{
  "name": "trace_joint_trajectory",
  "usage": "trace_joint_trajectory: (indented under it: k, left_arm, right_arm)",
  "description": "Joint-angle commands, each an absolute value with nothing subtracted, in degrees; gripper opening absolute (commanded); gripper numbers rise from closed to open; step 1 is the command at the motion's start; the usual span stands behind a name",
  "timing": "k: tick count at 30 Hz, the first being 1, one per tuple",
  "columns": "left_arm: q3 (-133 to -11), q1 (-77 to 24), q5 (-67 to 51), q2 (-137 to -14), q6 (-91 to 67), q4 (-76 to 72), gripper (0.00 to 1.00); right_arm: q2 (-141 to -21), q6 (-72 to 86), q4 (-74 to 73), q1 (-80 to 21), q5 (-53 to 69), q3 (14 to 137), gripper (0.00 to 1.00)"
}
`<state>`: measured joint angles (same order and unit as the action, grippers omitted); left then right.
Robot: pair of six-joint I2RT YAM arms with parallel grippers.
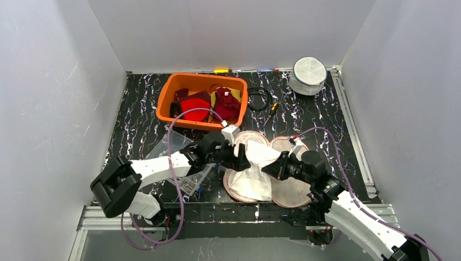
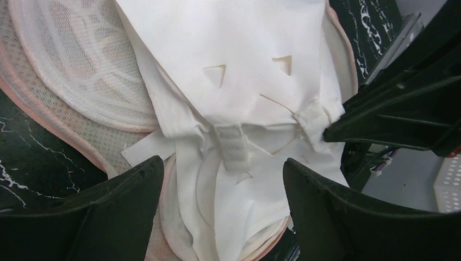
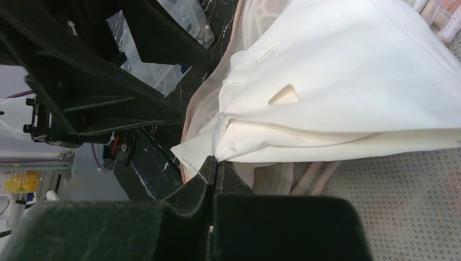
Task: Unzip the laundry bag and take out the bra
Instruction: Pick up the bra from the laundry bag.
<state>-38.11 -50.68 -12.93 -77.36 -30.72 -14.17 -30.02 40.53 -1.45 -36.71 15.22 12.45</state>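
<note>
Jaws of the left gripper [image 2: 223, 163] are being held spread wide, with nothing clasped between them, and the white bra [image 2: 244, 70] is being straddled from above, one dark finger [image 2: 108, 212] being shown on each side of its hook band. Jaws of the right gripper [image 3: 215, 166] are being kept clenched, and a folded edge of the bra is being pinched at their tips. In the left wrist view that gripper is being seen touching the cloth just beside a short strap tab. Directly beneath both pairs of jaws, the bra is being carried by the laundry bag [image 1: 296, 193], a round mesh pouch with pink trim that is lying open in two flat halves on the black marbled table [image 1: 337, 125]. Most of the garment is being draped over the half below the left jaws. Behind the left jaws, beside that arm, a clear plastic box [image 1: 176, 144] is being shown on the table. Beyond the left jaws, well apart from them, red garments are being held in an orange tub [image 1: 168, 103], and a black cable loop [image 1: 260, 98] is lying just beside it. Farthest beyond the right jaws, a round white mesh item [image 1: 308, 75] is being shown at the back corner.
</note>
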Motion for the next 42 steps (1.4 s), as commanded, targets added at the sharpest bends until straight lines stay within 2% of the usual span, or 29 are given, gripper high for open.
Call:
trace_joint_trajectory:
  k: [1,13,20,30,35,37,42]
  left_arm:
    - [-41.1,-50.4,-15.5,-82.7,-32.1,-13.5,0.77]
    - [-41.0,-50.4,-15.6,-89.0,-34.9,-13.5,0.7]
    - [-43.0,-50.7,-21.3,-91.3,-34.4,-14.1,0.56]
    - [-43.0,-51.0,-23.8,-92.2,-33.8,-14.7,0.5]
    - [-43.6,-51.0,-25.5,-93.7,-33.6,-15.0,0.38]
    - [-43.8,-51.1,-25.6,-94.5,-33.9,-15.0,0.4]
    - [-43.3,-51.0,-24.2,-94.8,-34.5,-14.9,0.57]
  right_arm:
    - [-30.3,41.3,1.8,-36.6,16.0,12.3,0.01]
    - [-28.8,43.2,1.8,-36.6,14.6,9.0,0.01]
    - [-29.1,43.5,2.1,-36.6,14.5,8.4,0.01]
    - [-29.6,44.6,3.1,-36.6,13.4,5.6,0.01]
    - [-29.9,45.4,3.5,-36.6,13.1,4.6,0.01]
    - [-30.3,45.6,3.7,-36.6,13.1,4.6,0.01]
    - [-30.9,45.6,3.1,-36.6,12.9,4.7,0.01]
